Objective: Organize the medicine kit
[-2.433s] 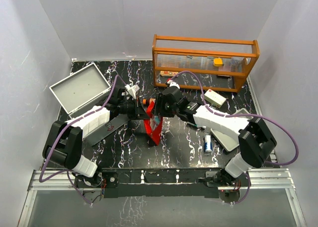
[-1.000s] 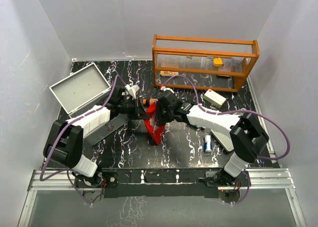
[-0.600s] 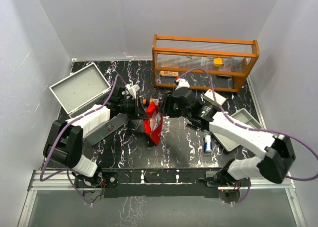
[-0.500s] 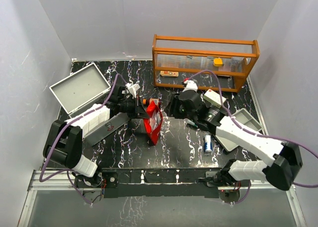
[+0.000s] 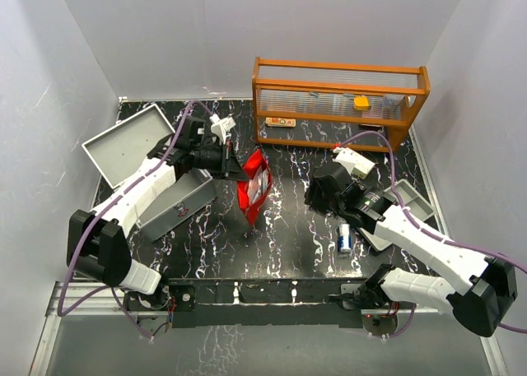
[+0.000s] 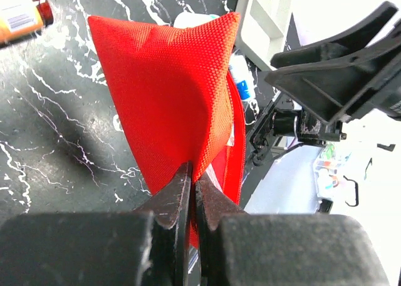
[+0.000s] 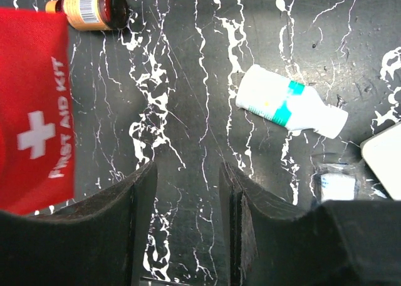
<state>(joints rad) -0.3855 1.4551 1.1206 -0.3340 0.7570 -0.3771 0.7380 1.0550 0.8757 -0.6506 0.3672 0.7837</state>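
Observation:
The medicine kit (image 5: 132,141) is a light-grey metal case lying open at the left, its lid tipped back. My left gripper (image 5: 237,169) (image 6: 191,173) is shut on a corner of the red first-aid pouch (image 5: 254,187) (image 6: 169,92) (image 7: 34,111), which hangs above the table's middle. To the right of the pouch and apart from it, my right gripper (image 5: 313,197) (image 7: 187,173) stands open over bare table with nothing between its fingers. An amber bottle (image 7: 94,7) (image 6: 19,14) lies beside the pouch. A white bottle with a teal label (image 7: 288,107) lies ahead of the right fingers.
An orange shelf rack (image 5: 342,96) with small items stands at the back right. A white box (image 5: 354,160) lies before it. A shallow grey tray (image 5: 405,197) sits at the right, and a blue-and-white bottle (image 5: 345,238) lies next to it.
My right gripper has closed a little and pulled back to the right. The left arm has lifted the pouch and swung it slightly toward the back.

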